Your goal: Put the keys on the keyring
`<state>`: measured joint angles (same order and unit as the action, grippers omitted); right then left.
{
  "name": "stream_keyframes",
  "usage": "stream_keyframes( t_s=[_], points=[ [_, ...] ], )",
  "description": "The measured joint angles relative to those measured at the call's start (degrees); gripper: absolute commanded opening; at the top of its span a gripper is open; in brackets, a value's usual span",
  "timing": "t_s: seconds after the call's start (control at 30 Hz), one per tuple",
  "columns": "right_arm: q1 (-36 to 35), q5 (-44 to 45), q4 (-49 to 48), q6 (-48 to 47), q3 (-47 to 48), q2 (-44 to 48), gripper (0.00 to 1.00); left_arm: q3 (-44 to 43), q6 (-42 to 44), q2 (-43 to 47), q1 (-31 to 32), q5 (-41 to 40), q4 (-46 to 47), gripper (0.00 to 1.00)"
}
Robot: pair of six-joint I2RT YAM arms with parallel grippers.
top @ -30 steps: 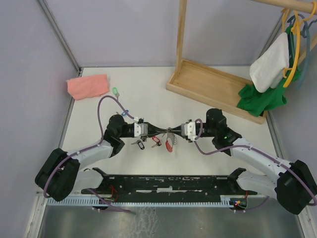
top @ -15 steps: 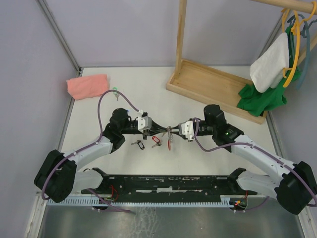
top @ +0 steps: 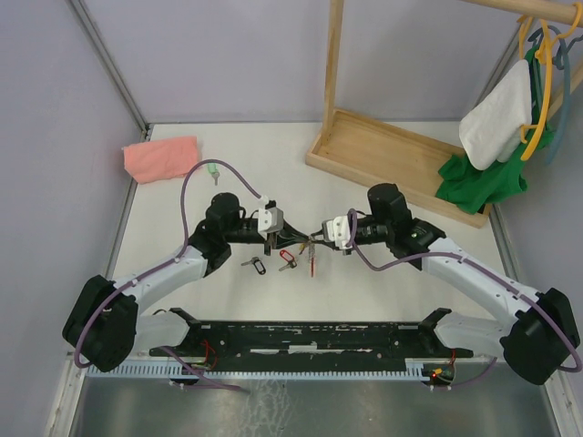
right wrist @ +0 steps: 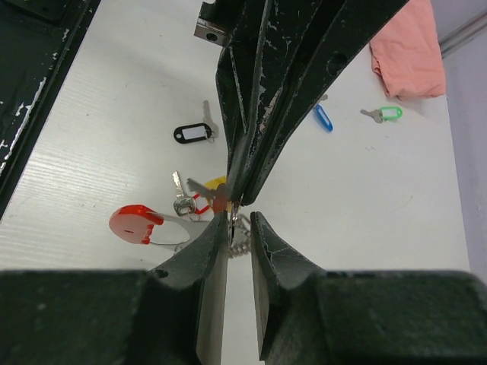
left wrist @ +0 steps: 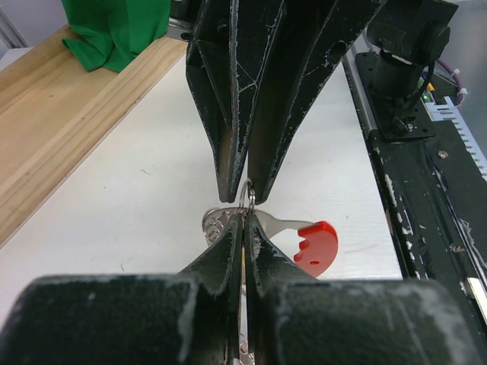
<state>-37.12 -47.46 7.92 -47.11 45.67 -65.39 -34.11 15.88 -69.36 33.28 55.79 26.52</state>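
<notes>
Left gripper point(left wrist: 243, 220): squeezed tight on something thin. A bit of yellow shows between its fingers, but what it holds is the silver loop of the keyring. Most of it is hidden.
Right gripper point(right wrist: 237, 220): slightly open at the silver loop of the keyring point(left wrist: 316, 242).
Where the keyring is: right between your two grippers, tip to tip, near the middle of the table point(top: 273, 164). Its red part hangs off to one side.
Why held this way: one arm keeps the loop steady so you can push a key onto the wire with the other. That is my guess.
Other keys: the black key point(right wrist: 192, 133) and red key point(top: 290, 259) lie just beside the grippers. The blue key point(right wrist: 323, 118) and green key point(right wrist: 388, 113) lie farther off, toward the pink cloth point(top: 161, 157).
Room to move: there is open table behind the grippers. The wooden rack point(top: 392, 155) stands behind your right arm and the black rail point(top: 301, 332) runs along the near edge, so keep your moves small.
</notes>
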Motion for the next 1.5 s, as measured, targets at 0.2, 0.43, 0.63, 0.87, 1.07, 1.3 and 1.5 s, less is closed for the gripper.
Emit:
stream_keyframes(
  t_s=[0.2, 0.43, 0.63, 0.87, 1.07, 1.3, 1.5],
  points=[
    [-0.8, 0.3, 4.2, -1.2, 2.5, -0.9, 0.23, -1.2, 0.1, 0.0, 0.3, -0.4, -3.3, 0.03],
    [-1.5, 1.4, 9.0, -3.1, 5.0, -1.7, 0.23, -1.8, 0.1, 0.0, 0.7, -1.5, -5.5, 0.03],
    [-1.9, 2.6, 11.1, -3.7, 5.1, -2.4, 0.23, -1.8, 0.1, 0.0, 1.0, -1.7, -6.3, 0.03],
    [-2.3, 4.0, 11.5, -3.7, 5.1, -3.3, 0.2, -1.9, 0.1, 0.0, 1.3, -1.8, -6.8, 0.03],
    [-2.5, 4.5, 11.4, -3.5, 5.1, -4.1, 0.01, -1.9, 0.5, 0.0, 1.5, -1.9, -7.2, 0.03],
    [-2.5, 6.6, 8.3, -0.9, 4.2, -3.2, 0.01, -2.7, 1.6, 0.0, 1.6, -3.6, -8.2, 0.03],
    [-1.3, 6.8, -3.1, 5.7, -2.1, 0.9, 0.01, -3.3, 1.6, -0.5, 0.6, -4.5, -8.2, 0.03]
  ],
)
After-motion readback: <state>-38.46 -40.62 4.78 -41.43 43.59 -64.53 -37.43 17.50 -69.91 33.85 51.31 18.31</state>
